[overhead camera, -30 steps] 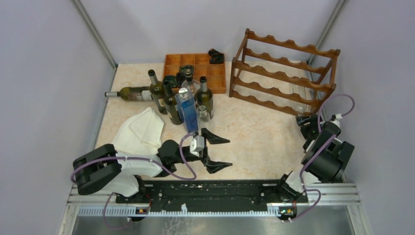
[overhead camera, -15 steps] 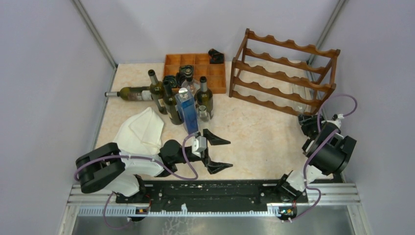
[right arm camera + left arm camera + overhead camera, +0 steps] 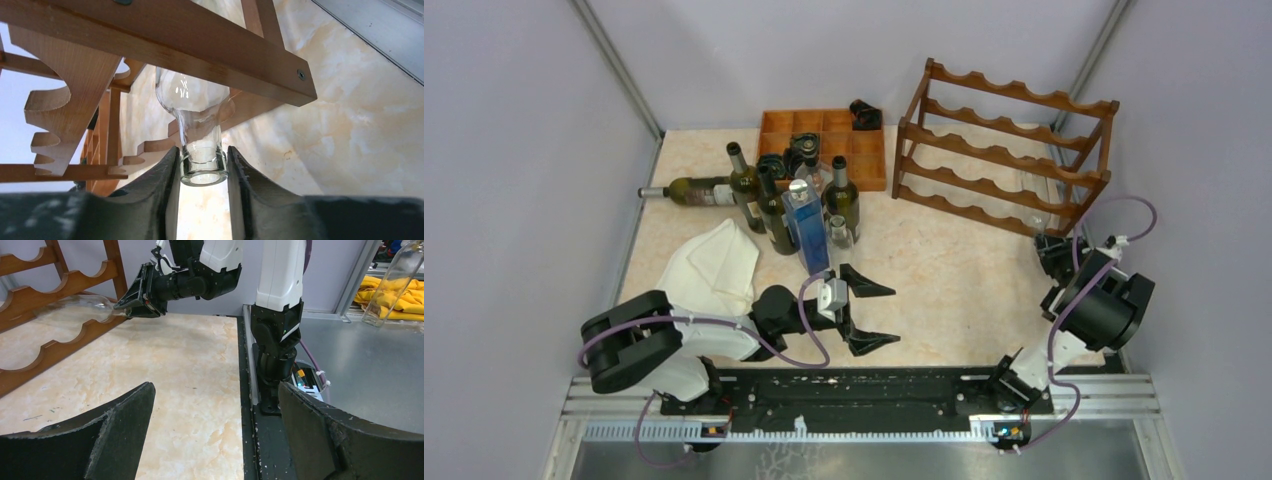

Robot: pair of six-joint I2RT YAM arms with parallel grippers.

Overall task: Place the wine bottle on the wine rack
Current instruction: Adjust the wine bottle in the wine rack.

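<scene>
A clear glass wine bottle (image 3: 1036, 207) lies in the lowest tier of the reddish-brown wine rack (image 3: 1004, 140), at its right end, with the neck pointing toward me. In the right wrist view its mouth and neck (image 3: 201, 150) sit between my right gripper's (image 3: 202, 156) fingers, both pads pressing on the glass. The bottle's body runs under the rack's rail (image 3: 200, 40). The right gripper (image 3: 1050, 250) is at the rack's near right corner. My left gripper (image 3: 890, 313) rests wide open over the bare table, holding nothing. The left wrist view shows the right gripper (image 3: 137, 295) at the bottle's neck.
Several dark bottles (image 3: 764, 205), a blue square bottle (image 3: 807, 232) and a small clear bottle (image 3: 839, 233) stand left of centre. One dark bottle (image 3: 694, 188) lies flat. A white cloth (image 3: 714, 265) is near the left arm. An orange compartment tray (image 3: 824, 135) sits at the back.
The right gripper's jaws have narrowed onto the clear bottle's neck, and the right arm's elbow has shifted slightly to the right. The left arm has barely moved.
</scene>
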